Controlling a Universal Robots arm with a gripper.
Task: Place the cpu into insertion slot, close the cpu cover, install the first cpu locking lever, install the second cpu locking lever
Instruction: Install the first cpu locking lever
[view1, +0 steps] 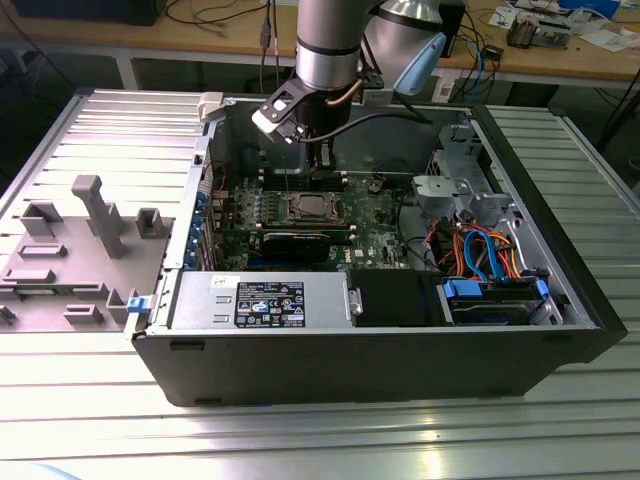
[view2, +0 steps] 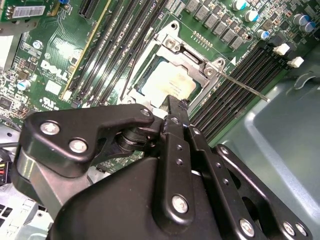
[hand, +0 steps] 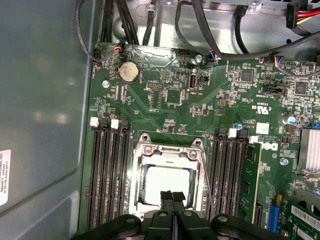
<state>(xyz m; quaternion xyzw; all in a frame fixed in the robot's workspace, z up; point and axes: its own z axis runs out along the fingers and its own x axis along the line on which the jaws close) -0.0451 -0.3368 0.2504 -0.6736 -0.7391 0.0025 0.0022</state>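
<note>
Green motherboard (hand: 165, 100), cpu (hand: 165, 180) within cpu cover (hand: 167, 152)

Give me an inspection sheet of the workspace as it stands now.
Surface: ribbed metal table carrying an open computer case.
Job's things: cpu sits in the slot; cover appears to lie flat around it; one thin lever juts out from a socket corner over the memory slots.
Clutter: grey plastic fixture on the table, at the exterior view's left of the case.
Gripper: gripper shut, holding nothing, tips above the cpu; contact cannot be told.
Cables: orange and blue bundle inside the case; black cables past the board's edge.
Surroundings: workbench with loose items behind.
</note>
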